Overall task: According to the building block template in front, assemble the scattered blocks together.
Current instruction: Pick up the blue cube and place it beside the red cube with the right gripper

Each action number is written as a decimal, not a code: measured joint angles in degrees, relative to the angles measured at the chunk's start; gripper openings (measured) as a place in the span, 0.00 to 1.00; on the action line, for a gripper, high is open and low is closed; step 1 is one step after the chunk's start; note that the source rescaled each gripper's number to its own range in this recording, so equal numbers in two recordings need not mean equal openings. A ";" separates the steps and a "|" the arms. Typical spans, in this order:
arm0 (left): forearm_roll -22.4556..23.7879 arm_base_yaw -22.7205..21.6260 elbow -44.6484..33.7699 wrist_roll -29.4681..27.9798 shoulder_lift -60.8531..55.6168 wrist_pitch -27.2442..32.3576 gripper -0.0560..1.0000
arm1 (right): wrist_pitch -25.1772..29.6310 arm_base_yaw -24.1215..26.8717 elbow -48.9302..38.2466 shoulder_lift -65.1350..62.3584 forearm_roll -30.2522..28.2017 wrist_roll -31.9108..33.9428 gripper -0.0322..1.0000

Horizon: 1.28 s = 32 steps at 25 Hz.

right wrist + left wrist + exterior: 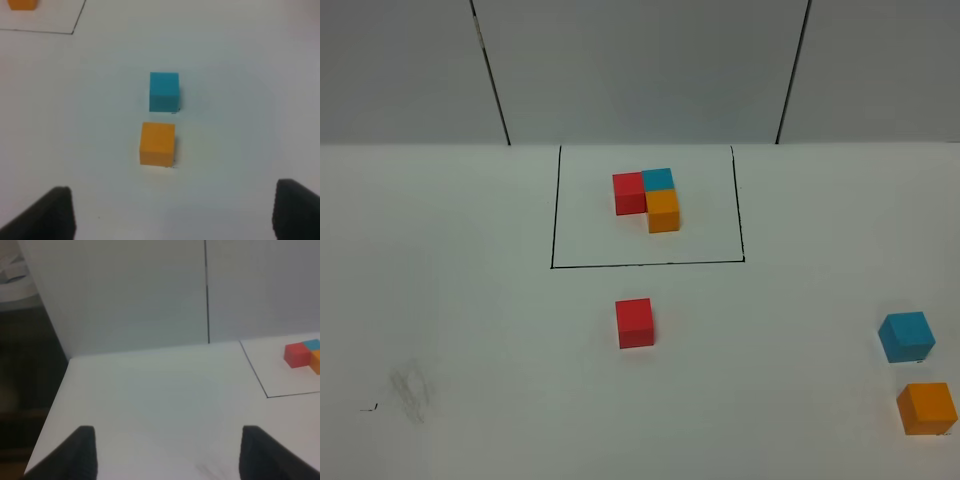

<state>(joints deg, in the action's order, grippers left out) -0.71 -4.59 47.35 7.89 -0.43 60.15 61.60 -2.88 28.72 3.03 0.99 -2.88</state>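
Observation:
The building block template (648, 197) is an L of red, blue and orange cubes inside a thin black rectangle (553, 215) at the table's back middle; part of it shows in the left wrist view (302, 355). The loose red cube (635, 323) sits in front of the rectangle. The loose light blue cube (907, 336) and the orange cube (926, 408) sit close together at the right edge; both show in the right wrist view, blue (164, 91) and orange (157, 143). My left gripper (167, 452) is open and empty. My right gripper (172, 212) is open, short of the orange cube. Neither gripper shows in the high view.
The white table (470, 300) meets a grey back wall with two dark vertical seams (490, 70). Faint pencil marks (410, 388) lie at the front left. The table's left edge (52, 405) drops to a dark area.

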 joint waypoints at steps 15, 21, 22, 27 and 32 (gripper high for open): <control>-8.47 -2.11 -15.42 -0.95 0.00 -0.52 0.57 | 0.00 0.00 0.00 0.00 0.14 0.00 0.65; -6.87 -2.11 -17.36 -0.95 0.00 0.35 0.57 | 0.00 0.00 0.00 0.00 0.14 0.00 0.65; -6.19 -2.11 -17.73 -0.95 0.00 0.93 0.57 | 0.00 0.00 0.00 0.00 0.14 0.00 0.65; -2.70 -2.11 -18.09 -2.67 0.00 1.17 0.57 | 0.00 0.00 0.00 0.00 0.14 0.00 0.65; -2.32 -2.11 -18.09 -3.10 0.00 1.17 0.57 | 0.00 0.00 0.00 0.00 0.14 0.00 0.65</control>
<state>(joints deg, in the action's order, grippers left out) -3.02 -6.70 29.26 4.79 -0.43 61.33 61.60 -2.88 28.72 3.03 1.13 -2.88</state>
